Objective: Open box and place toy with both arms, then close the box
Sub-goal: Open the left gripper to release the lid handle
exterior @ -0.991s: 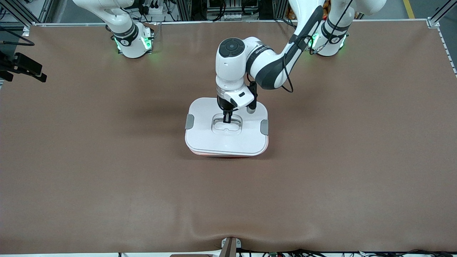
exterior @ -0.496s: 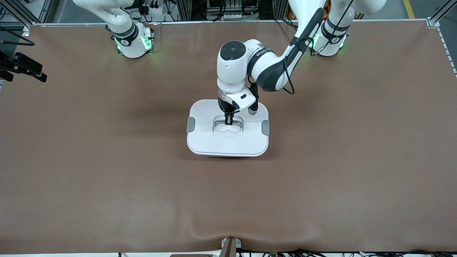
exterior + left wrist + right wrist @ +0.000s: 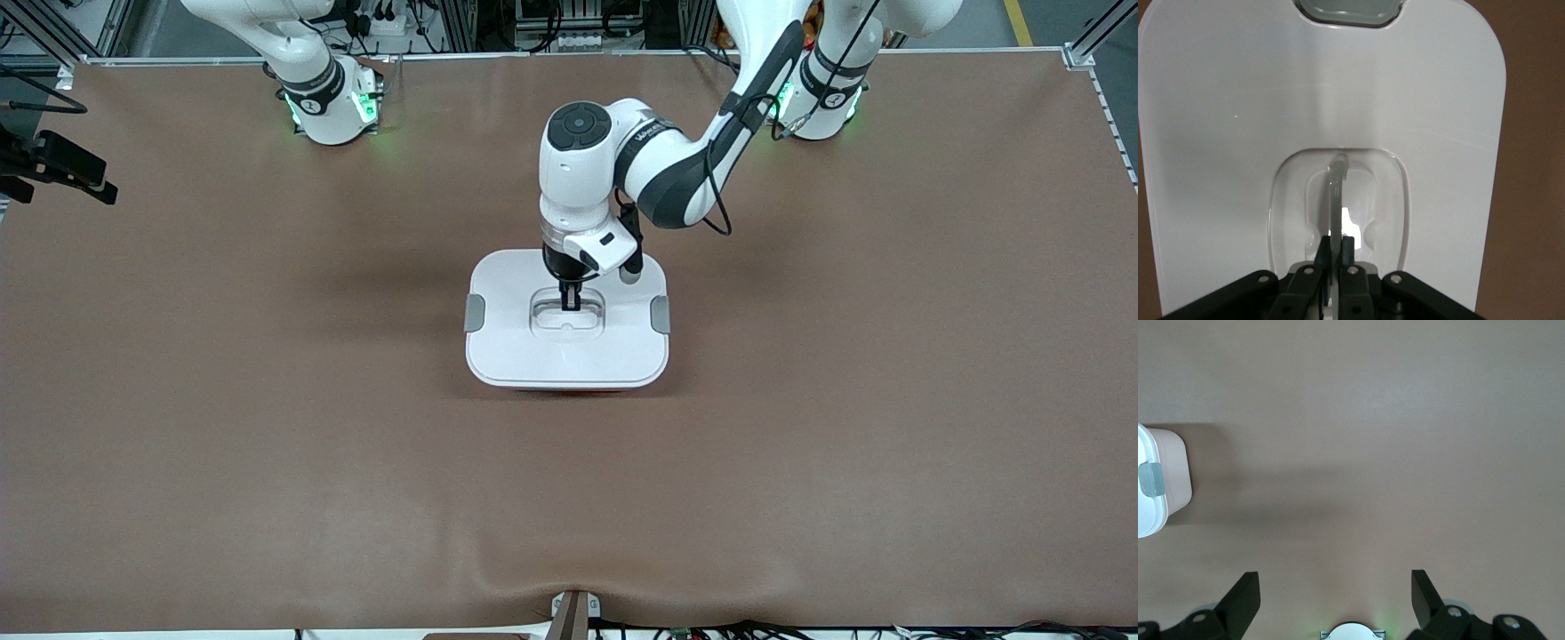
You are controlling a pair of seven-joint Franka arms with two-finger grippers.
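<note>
The box (image 3: 569,360) stands at the middle of the table with its white lid (image 3: 1238,120) flat on top and a grey clip (image 3: 475,313) at each end. Only a thin pink strip of the base shows under the lid in the front view. My left gripper (image 3: 569,302) points straight down into the lid's recess, shut on the clear handle (image 3: 1337,183), which stands upright between the fingers (image 3: 1353,245). The right wrist view shows the pink base (image 3: 1171,470) at its edge. My right gripper (image 3: 1335,597) hangs open over bare table, holding nothing. The toy is hidden.
The brown table mat (image 3: 267,400) spreads wide around the box. Both arm bases (image 3: 329,107) stand along the table edge farthest from the front camera. My black right gripper juts in at the right arm's end.
The lid, held by my left gripper, has come down and shifted slightly toward the left arm's end, settling square on the base; the pink rim seen earlier is now nearly covered. The right arm has not moved.
</note>
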